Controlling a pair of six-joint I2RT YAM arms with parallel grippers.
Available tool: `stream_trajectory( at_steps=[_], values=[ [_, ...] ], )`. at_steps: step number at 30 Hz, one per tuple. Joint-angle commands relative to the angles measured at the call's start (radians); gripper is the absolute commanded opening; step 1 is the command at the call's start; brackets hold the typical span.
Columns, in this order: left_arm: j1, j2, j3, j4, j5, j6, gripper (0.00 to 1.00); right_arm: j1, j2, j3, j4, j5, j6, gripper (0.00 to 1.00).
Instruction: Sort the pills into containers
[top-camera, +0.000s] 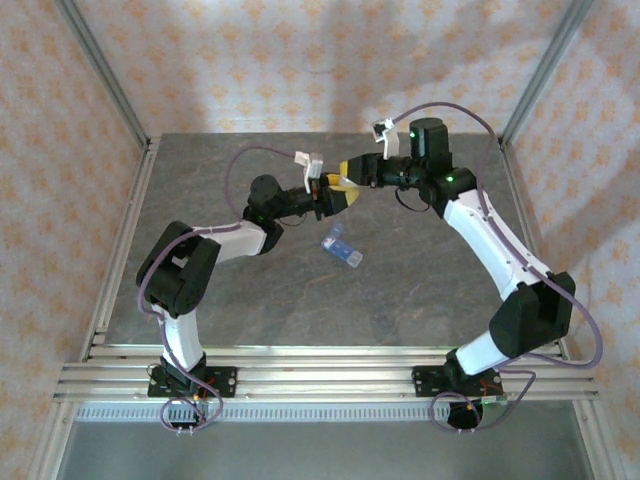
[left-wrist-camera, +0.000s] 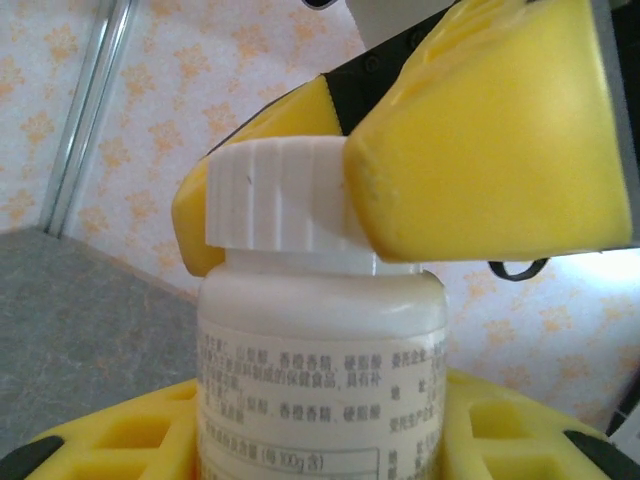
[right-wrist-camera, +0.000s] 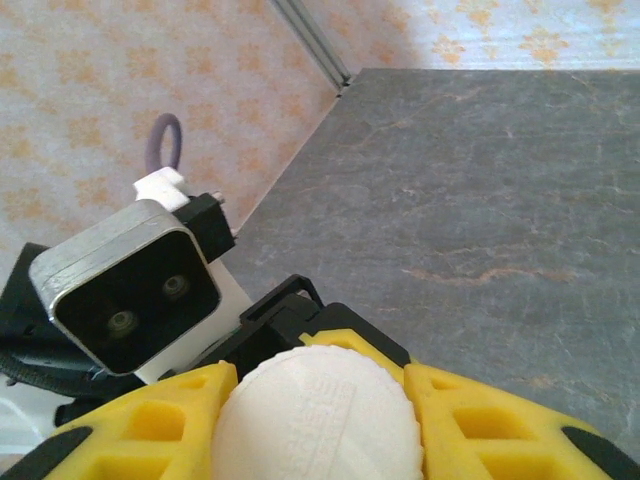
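A white bottle (left-wrist-camera: 320, 340) with a printed label stands upright between my left gripper's (left-wrist-camera: 320, 445) yellow fingers, which are shut on its body. Its ribbed white cap (left-wrist-camera: 275, 195) is flanked by my right gripper's yellow fingers (left-wrist-camera: 490, 130), pressed against both sides. From the right wrist view the cap (right-wrist-camera: 315, 415) fills the gap of my right gripper (right-wrist-camera: 318, 440). From above, both grippers meet over the table's far middle, left gripper (top-camera: 335, 196) and right gripper (top-camera: 350, 170). The containers, a light-blue pill box (top-camera: 342, 245), lie on the table just in front of them. The pills are hidden.
The grey stone-patterned table (top-camera: 430, 290) is bounded by aluminium frame posts (top-camera: 100, 70) and patterned walls. The left arm's wrist camera (right-wrist-camera: 125, 290) sits close to the cap. Purple cables (top-camera: 260, 155) loop above both arms.
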Motion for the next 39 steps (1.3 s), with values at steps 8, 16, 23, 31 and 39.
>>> stream_trajectory(
  at_steps=[8, 16, 23, 31, 39],
  values=[
    [-0.089, -0.185, -0.167, 0.003, -0.446, 0.488, 0.00, 0.102, -0.082, -0.186, 0.125, 0.379, 0.219, 0.26],
    [-0.146, -0.194, -0.193, 0.034, -0.580, 0.548, 0.00, 0.139, -0.097, -0.285, 0.258, 0.473, 0.290, 0.28],
    [-0.143, -0.170, -0.185, 0.042, -0.600, 0.533, 0.00, 0.136, -0.097, -0.241, 0.225, 0.489, 0.285, 0.46],
    [-0.082, -0.121, -0.161, 0.068, -0.535, 0.424, 0.00, 0.062, -0.112, -0.131, 0.159, 0.375, 0.282, 0.75],
    [-0.023, -0.095, -0.108, 0.072, -0.303, 0.276, 0.00, 0.000, -0.126, -0.082, 0.142, 0.121, 0.145, 0.77]
  ],
)
